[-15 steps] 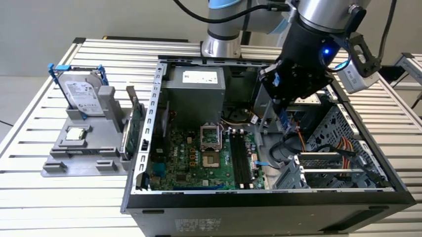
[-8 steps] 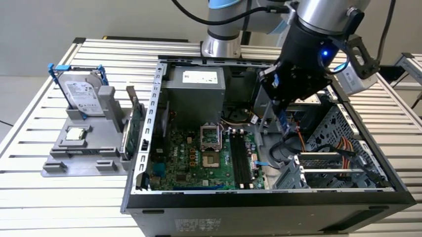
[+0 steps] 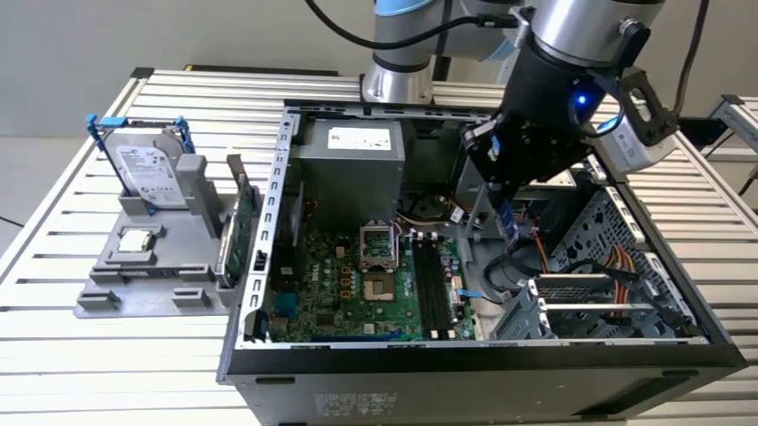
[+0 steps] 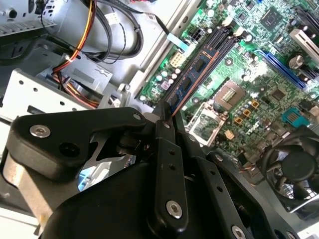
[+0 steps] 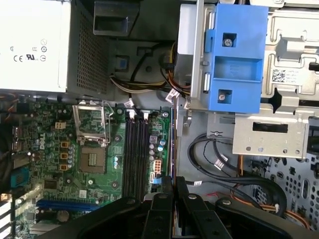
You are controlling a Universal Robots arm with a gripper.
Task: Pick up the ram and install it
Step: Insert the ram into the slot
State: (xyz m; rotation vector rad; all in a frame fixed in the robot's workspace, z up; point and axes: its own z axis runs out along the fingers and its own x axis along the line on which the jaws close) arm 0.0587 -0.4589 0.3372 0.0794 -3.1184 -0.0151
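One ram [image 4: 192, 82] stick is pinched edge-on between your gripper's [image 4: 164, 115] closed fingers, hanging inside the open case [image 3: 474, 377] above the motherboard [image 5: 99, 159]. You hold it by the middle so its long edge can line up with the dark slots [image 5: 135, 154] nearby, it seems.

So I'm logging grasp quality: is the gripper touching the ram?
Touching. In the second wrist view the gripper fingertips pinch the ram near its middle, clear above the motherboard.
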